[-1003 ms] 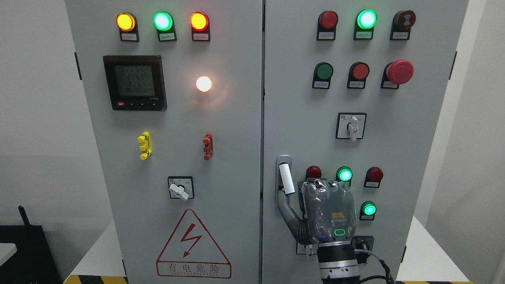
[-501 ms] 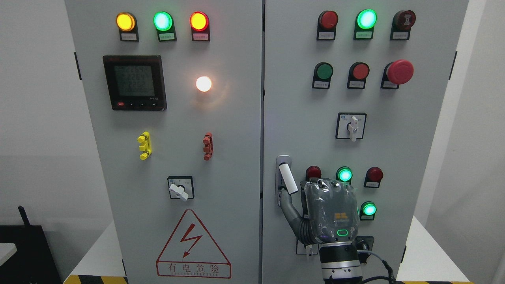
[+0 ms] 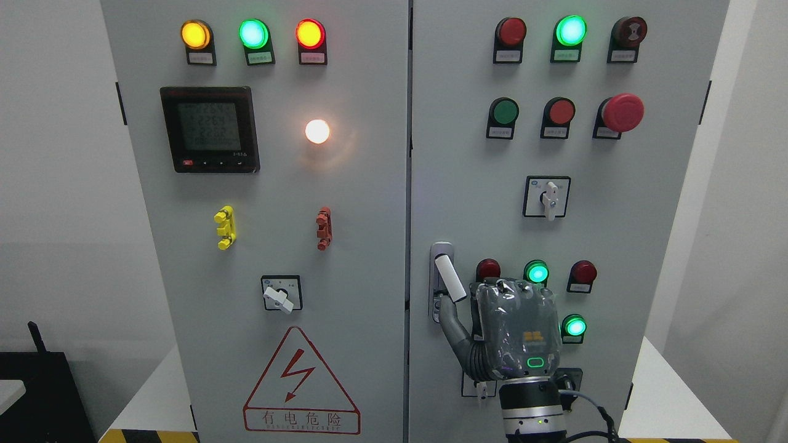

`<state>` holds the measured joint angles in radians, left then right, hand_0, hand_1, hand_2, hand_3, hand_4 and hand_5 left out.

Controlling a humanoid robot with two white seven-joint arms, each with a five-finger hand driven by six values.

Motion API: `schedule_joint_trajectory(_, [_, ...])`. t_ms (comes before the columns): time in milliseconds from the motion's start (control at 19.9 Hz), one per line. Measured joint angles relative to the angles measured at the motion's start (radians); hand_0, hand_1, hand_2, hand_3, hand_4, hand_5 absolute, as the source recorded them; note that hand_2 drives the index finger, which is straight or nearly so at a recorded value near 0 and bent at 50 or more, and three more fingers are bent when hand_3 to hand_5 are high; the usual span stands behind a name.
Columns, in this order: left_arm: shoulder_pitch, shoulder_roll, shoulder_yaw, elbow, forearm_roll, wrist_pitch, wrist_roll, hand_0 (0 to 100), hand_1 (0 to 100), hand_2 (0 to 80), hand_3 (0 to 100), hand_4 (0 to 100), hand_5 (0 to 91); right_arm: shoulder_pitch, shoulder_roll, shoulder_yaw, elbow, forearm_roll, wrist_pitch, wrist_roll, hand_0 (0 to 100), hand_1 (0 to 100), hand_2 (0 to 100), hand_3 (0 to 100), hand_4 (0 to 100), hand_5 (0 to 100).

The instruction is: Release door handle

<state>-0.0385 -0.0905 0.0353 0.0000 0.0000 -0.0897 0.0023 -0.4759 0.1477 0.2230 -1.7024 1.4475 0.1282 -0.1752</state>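
Observation:
The door handle [image 3: 449, 277] is a white lever on a silver backplate at the left edge of the cabinet's right door [image 3: 468, 184]. It tilts with its lower end swung to the right. My right hand [image 3: 478, 301] comes up from the bottom edge, its back toward the camera, just right of and below the lever. Its thumb [image 3: 451, 325] stretches up-left to the foot of the backplate, under the lever's lower end. The other fingers [image 3: 512, 288] bend toward the panel beside the lever, not around it. The hand holds nothing and is closed. My left arm does not show.
Indicator lamps [image 3: 537, 272], push buttons, a red emergency stop [image 3: 623, 112] and a rotary switch [image 3: 548, 197] crowd the right door around my hand. The left door [image 3: 357, 203] carries a meter, lamps, another switch and a warning triangle [image 3: 300, 383].
My right hand has shifted only very slightly to the right. The lever's lower end has swung slightly further right.

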Motion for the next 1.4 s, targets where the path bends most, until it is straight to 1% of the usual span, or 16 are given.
schedule_joint_trajectory(1404, [0.0, 0.0, 0.0, 0.0, 0.0, 0.0, 0.0, 12, 39, 0.0, 0, 0, 0.0, -0.004, 0.003, -0.022, -0.014, 0.003, 0.001, 0.002, 56, 43, 100, 100, 100, 98])
